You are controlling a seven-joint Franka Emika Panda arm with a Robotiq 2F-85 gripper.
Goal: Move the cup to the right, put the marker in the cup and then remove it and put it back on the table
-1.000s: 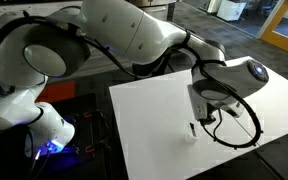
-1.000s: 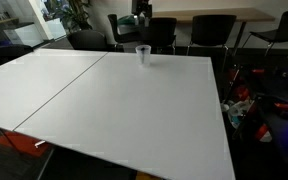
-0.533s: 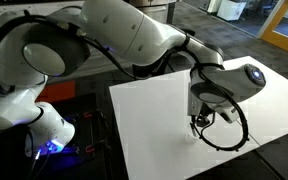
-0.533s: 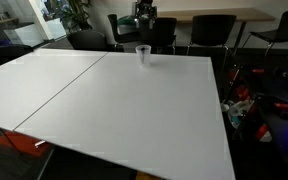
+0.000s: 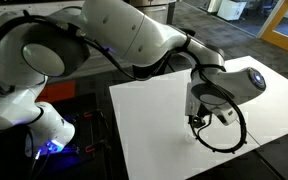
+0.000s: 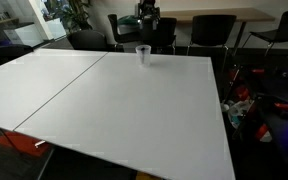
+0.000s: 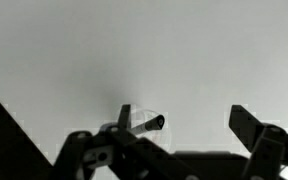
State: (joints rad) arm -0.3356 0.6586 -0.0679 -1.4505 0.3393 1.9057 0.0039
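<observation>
Wrist view, gripper: the gripper (image 7: 181,116) fills the bottom edge as dark shapes, seen from just behind its fingers.
Fingers: one dark finger (image 7: 246,124) stands at the right and the other at the left. They are spread wide with bare white surface between them, and they hold nothing.
Cup: the clear cup (image 7: 152,112) shows as a faint round outline just beside the left finger, nearer to it than to the right one. They do not touch.
Marker: a short dark marker (image 7: 151,124) with a lighter tip lies across the cup's outline. It is inside the cup.
Table in the wrist view: the white table (image 7: 84,60) fills most of the rest of the picture.
Exterior view, table: the table (image 6: 124,115) spreads wide in front, with a thin dark seam (image 6: 64,88) running slantwise and splitting it into two panels.
Exterior view, cup: the cup (image 6: 142,53) stands upright near the far edge, just past the end of the seam. The marker stands inside it.
Exterior view, gripper: the gripper (image 6: 147,14) hangs above and just behind the cup, apart from it.
Background: dark chairs (image 6: 212,30) line the far side.
Exterior view, arm: the big white arm (image 5: 134,35) reaches over the table (image 5: 149,135). The gripper (image 5: 197,122) points down well above the surface, with a black cable (image 5: 236,134) looping beside it.
</observation>
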